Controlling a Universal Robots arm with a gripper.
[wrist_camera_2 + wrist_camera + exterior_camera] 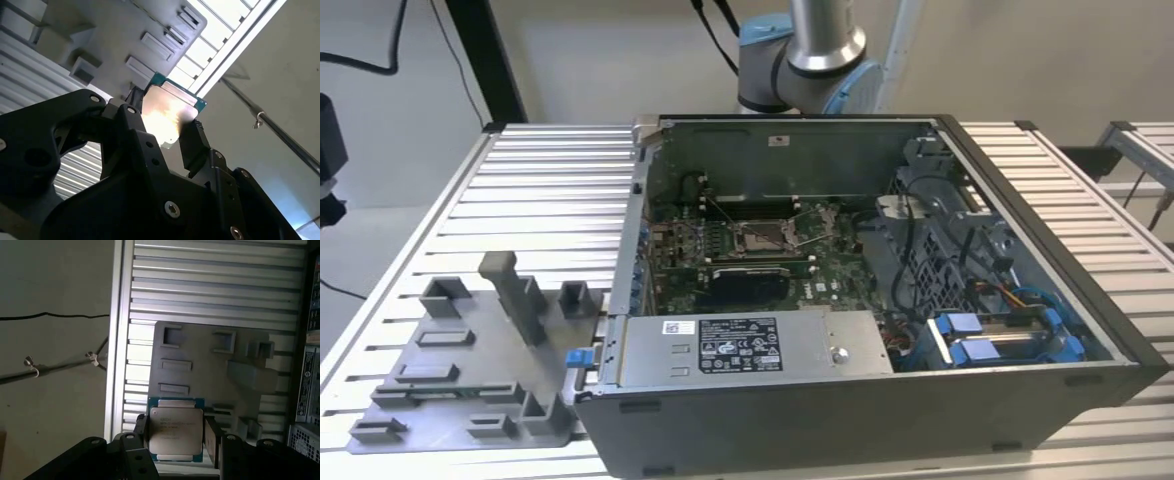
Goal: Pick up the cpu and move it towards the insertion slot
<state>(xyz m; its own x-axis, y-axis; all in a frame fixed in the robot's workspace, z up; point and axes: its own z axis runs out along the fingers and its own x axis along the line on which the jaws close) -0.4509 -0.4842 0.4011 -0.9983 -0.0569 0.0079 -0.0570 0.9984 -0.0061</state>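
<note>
Gripper (176, 436): black fingers (212, 440) are closed narrow on the cpu (176, 432), one finger on each of two opposite edges. In both wrist views the chip sits between the fingertips, and its pale metal face shows in the first wrist view. The second wrist view shows the same grip (165, 125), with glare on the chip's face (167, 117).

Beyond the held chip lies the grey tray (210, 365) with its raised blocks and recesses. The tray rests on the slotted aluminium table (215, 285), near the table's edge.

In the exterior view the tray (454, 370) is on the exterior view's left, just beside the open computer case (854, 420). The insertion slot (758, 237) sits on the green board inside the case. The arm (821, 50) rises behind the case.
</note>
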